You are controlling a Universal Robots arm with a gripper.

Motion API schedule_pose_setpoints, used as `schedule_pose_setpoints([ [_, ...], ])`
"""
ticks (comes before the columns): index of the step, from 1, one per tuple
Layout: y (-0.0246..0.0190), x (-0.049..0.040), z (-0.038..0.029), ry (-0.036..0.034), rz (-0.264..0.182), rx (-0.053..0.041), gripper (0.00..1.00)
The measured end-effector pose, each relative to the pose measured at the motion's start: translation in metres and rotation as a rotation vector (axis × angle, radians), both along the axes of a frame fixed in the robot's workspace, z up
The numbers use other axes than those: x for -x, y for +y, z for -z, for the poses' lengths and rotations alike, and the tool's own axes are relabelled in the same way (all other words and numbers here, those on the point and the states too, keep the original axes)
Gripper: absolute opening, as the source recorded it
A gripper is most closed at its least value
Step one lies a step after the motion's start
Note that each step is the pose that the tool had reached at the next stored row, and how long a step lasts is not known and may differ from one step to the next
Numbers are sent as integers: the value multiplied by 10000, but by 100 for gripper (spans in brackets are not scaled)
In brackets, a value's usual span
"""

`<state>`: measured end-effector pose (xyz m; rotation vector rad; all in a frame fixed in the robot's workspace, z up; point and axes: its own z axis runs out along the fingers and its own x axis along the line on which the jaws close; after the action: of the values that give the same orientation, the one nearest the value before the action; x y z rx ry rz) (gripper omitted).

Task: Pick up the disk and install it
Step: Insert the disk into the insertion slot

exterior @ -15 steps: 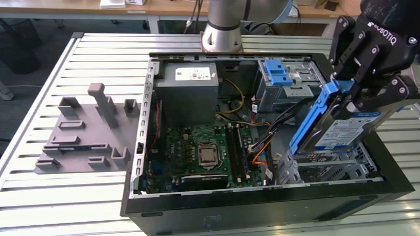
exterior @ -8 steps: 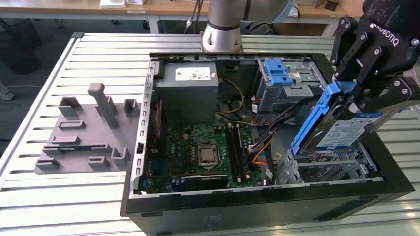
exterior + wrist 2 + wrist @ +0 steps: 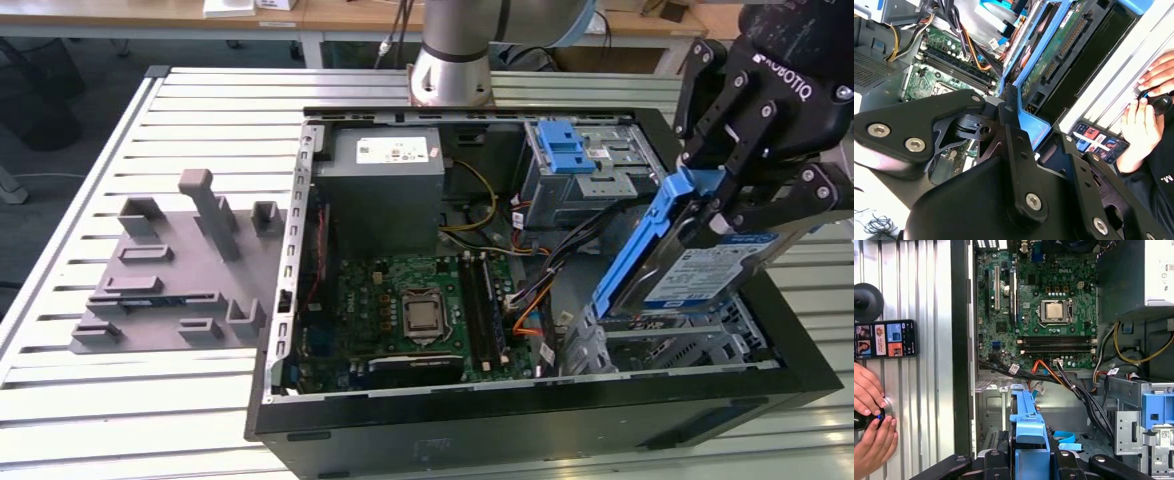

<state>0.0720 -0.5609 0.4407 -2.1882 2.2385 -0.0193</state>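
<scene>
The disk (image 3: 710, 272), a silver-grey drive with a blue-and-white label in blue plastic rails, hangs tilted on edge over the right side of the open computer case (image 3: 534, 425). My gripper (image 3: 750, 200) is shut on its upper end. The disk's lower end sits just above the metal drive cage (image 3: 674, 348). In the second wrist view the disk's green circuit-board underside (image 3: 1054, 55) runs away from the gripper (image 3: 1013, 122). In the first wrist view the blue rail (image 3: 1029, 422) sticks out from between the black fingers (image 3: 996, 460).
Inside the case lie the motherboard (image 3: 420, 305), a grey power-supply box (image 3: 387, 170) with a white sticker, a bright blue latch bracket (image 3: 567, 150) and loose cables (image 3: 1074, 385). A grey fixture (image 3: 174, 270) stands on the slatted table. A person's hands (image 3: 871, 415) and a phone (image 3: 886, 338) lie beside the case.
</scene>
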Motion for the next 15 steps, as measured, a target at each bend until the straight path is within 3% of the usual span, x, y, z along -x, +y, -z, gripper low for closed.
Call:
schedule_pose_setpoints([
  [15, -26, -6, 45, 0, 0, 2, 36],
])
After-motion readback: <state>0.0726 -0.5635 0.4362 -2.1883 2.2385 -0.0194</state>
